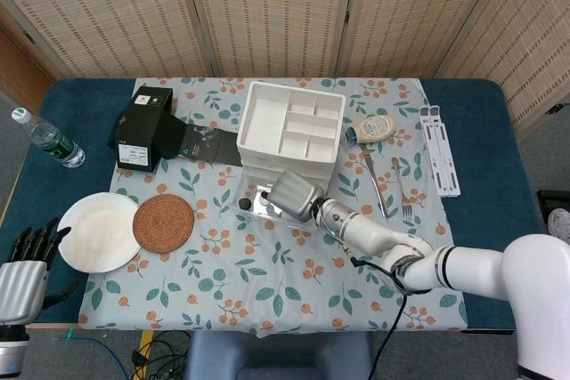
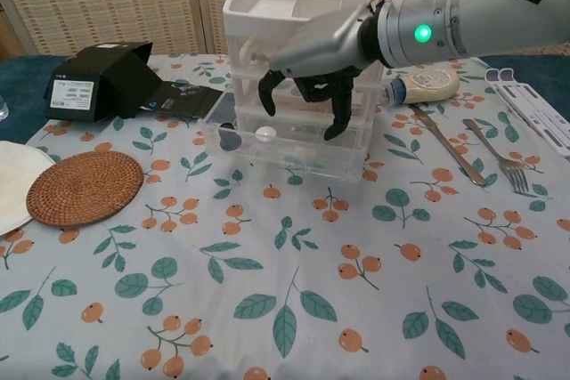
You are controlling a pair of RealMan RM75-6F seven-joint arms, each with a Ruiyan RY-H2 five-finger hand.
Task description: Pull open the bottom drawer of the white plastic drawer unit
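Setting: woven screen panels (image 1: 267, 6) stand behind a blue table (image 1: 481, 113) spread with a leaf-and-berry cloth (image 2: 294, 291).
Drawer unit: we see the white plastic drawer unit (image 1: 289, 126) at the middle rear of the cloth, its divided top tray facing up.
Bottom drawer: the bottom drawer (image 2: 285, 144) stands out from the unit's front toward us, a white round object lying inside it.
Right hand: our right hand (image 2: 312, 60) hangs palm down just in front of the unit, fingers (image 2: 337, 117) apart and curled downward over the drawer, holding nothing; we cannot tell whether the tips touch it.
Left hand: our left hand (image 1: 22, 273) sits well left of the unit, off the table's front corner, fingers spread and empty.
Left of the unit: a black box (image 1: 147, 126), a woven coaster (image 1: 164, 224) touching a white plate (image 1: 96, 233), a water bottle (image 1: 49, 140).
Right of the unit: a squeeze bottle (image 1: 372, 127), a knife (image 1: 374, 180), a fork (image 1: 401, 189).
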